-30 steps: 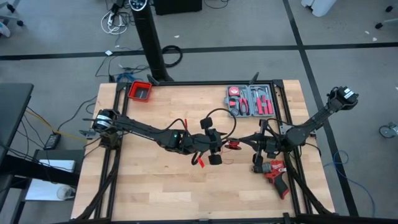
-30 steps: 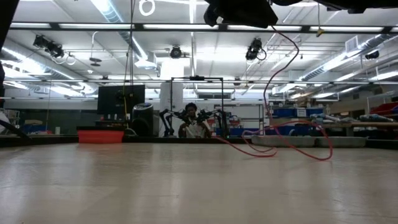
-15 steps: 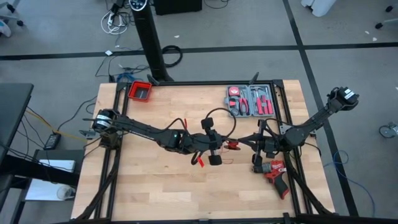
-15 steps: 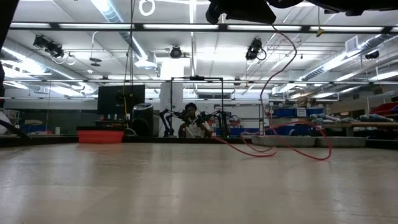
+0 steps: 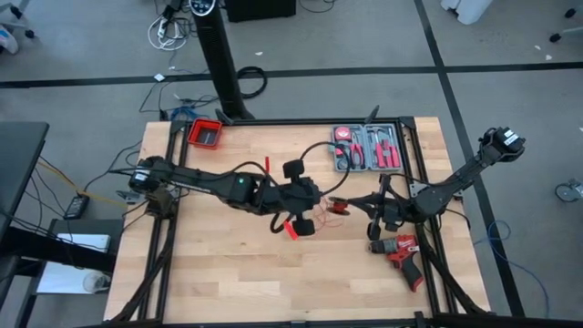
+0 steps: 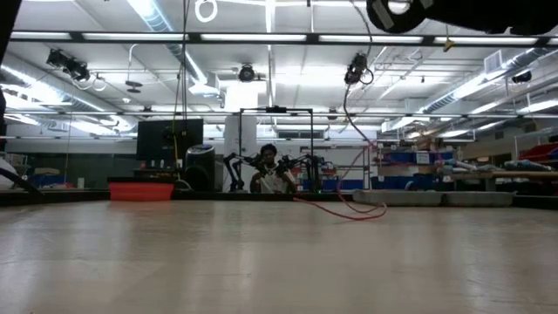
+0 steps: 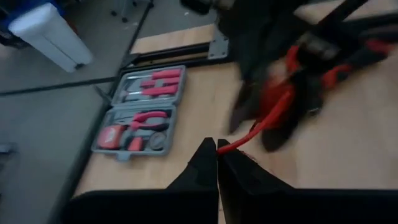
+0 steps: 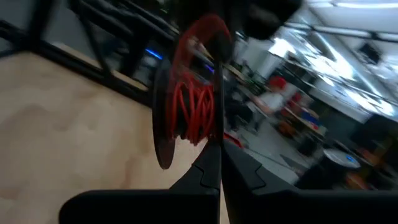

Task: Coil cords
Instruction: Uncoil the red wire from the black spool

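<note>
Over the middle of the wooden table, the right gripper is clamped on a small coil of red cord, while the left gripper pinches a stretch partway along the same cord with its fingers closed tight. Several turns appear already wound, but a loose length of red wire trails across the tabletop and rises toward the arms, so the coiling looks partly done, with that slack left to gather in.
</note>
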`<act>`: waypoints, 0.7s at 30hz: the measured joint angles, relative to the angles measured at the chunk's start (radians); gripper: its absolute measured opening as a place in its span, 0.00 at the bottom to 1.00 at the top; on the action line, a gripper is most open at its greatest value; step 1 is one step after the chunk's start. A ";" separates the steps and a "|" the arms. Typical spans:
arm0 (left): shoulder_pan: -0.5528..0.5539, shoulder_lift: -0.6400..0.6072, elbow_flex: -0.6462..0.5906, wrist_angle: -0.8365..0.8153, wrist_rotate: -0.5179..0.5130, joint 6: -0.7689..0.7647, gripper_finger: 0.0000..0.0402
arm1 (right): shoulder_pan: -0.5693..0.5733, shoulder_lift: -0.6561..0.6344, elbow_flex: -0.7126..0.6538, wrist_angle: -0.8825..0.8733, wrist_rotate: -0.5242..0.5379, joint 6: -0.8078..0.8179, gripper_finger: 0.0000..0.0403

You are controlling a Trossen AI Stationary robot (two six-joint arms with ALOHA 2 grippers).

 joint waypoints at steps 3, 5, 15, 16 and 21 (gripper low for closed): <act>-0.015 0.000 0.027 -0.004 0.072 -0.036 0.00 | -0.018 0.002 0.000 0.003 0.081 0.000 0.00; -0.024 0.000 0.027 -0.001 0.097 -0.049 0.00 | -0.035 0.001 0.000 0.009 0.122 0.002 0.00; -0.042 0.049 0.009 0.087 0.118 -0.090 0.00 | -0.141 0.023 0.000 0.072 0.107 0.132 0.00; -0.042 0.062 0.009 0.084 0.118 -0.086 0.00 | -0.143 0.030 0.000 0.082 0.107 0.132 0.00; -0.027 0.136 0.009 0.109 0.090 -0.065 0.01 | -0.150 0.074 0.000 0.133 0.106 0.129 0.00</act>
